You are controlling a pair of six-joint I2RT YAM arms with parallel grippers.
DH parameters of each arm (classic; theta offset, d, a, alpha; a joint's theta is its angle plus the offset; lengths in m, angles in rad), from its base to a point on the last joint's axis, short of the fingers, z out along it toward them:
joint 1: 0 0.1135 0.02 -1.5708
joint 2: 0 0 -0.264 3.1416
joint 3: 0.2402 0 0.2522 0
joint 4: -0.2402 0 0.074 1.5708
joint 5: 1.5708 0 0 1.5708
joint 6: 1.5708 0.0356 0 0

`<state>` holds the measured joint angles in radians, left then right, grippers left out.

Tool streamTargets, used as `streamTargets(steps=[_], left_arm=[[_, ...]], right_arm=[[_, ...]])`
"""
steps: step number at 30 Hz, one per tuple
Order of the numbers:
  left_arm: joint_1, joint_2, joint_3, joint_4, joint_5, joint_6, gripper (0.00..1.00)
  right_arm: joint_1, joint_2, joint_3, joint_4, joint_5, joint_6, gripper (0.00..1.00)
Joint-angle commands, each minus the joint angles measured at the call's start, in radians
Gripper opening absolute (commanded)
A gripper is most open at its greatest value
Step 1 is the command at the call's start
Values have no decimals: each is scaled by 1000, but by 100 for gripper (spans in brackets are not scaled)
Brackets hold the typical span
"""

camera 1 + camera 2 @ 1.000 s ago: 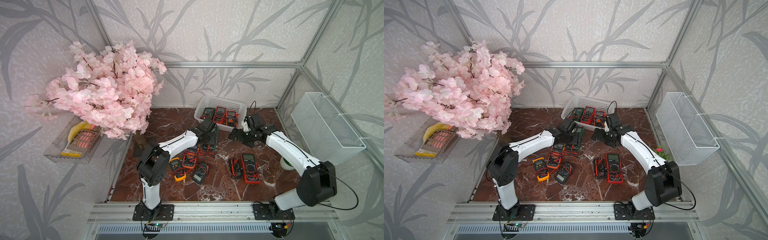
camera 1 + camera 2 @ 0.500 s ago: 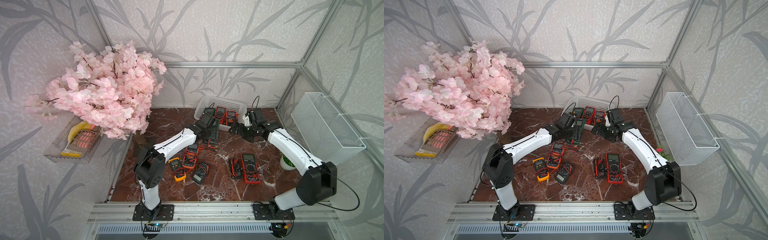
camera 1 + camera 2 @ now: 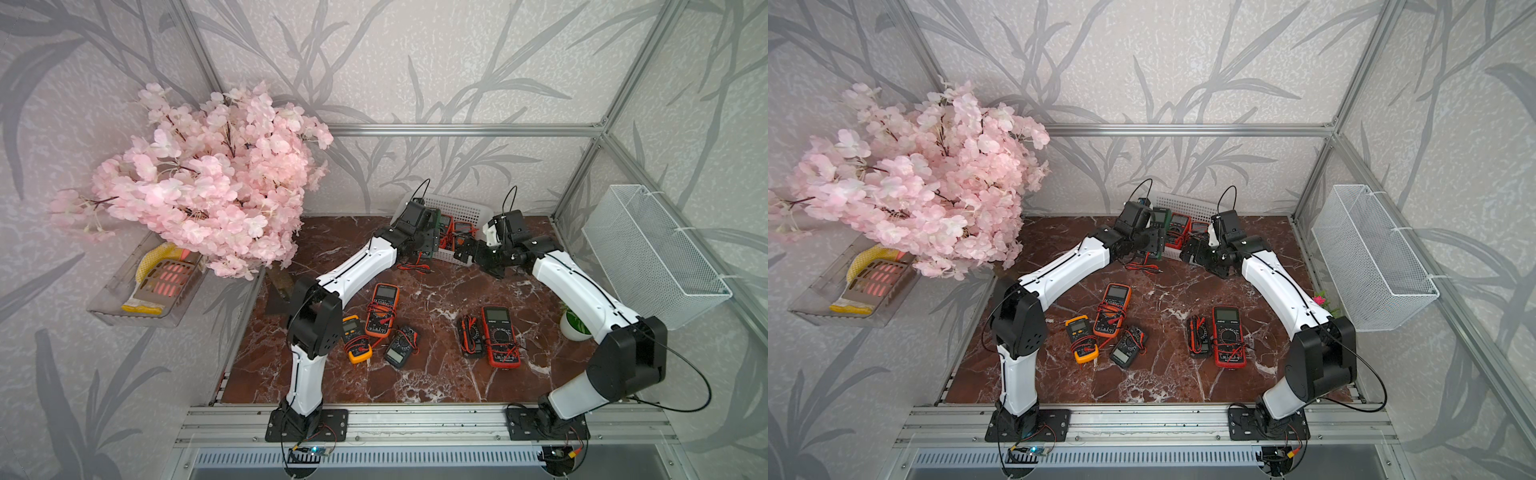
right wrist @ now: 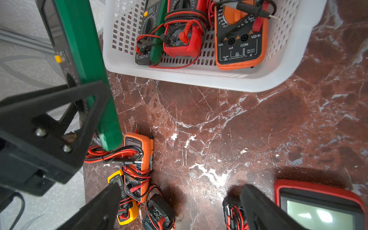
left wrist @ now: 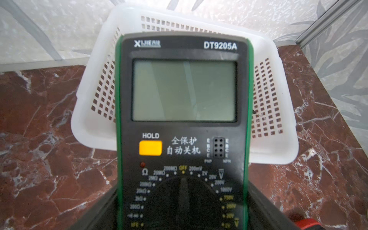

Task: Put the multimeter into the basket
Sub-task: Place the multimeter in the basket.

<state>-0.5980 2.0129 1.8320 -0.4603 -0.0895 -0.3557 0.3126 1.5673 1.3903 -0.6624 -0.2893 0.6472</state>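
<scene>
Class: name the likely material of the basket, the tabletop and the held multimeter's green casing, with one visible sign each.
The basket: white, slightly glossy plastic; moulded square holes. The tabletop: polished red-brown marble or marble-look laminate; white veins. The multimeter casing: probably green rubber or soft plastic; smooth, rounded edges.

Looks like a robot lab cell dressed up as a room: aluminium frame [image 3: 457,129], leaf-print wall panels [image 3: 457,62], two arms [image 3: 357,266] [image 3: 573,286] bolted to a rail [image 3: 415,420], marble-look worktop [image 3: 436,374], fake blossoms [image 3: 208,187].
</scene>
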Motion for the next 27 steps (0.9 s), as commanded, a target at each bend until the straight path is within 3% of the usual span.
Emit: streamTargets(steps=[1,15,27], left_arm=[[20,40,101,12,-35,44,43],[91,351,579,-109,-80,107,43],[118,499,738,4,-82,158,44]], right_arm=[[-6,12,24,-3,-5,-1,99],[-6,17,-23,22,9,-26,99],[-7,34,-23,-12,22,-56,99]])
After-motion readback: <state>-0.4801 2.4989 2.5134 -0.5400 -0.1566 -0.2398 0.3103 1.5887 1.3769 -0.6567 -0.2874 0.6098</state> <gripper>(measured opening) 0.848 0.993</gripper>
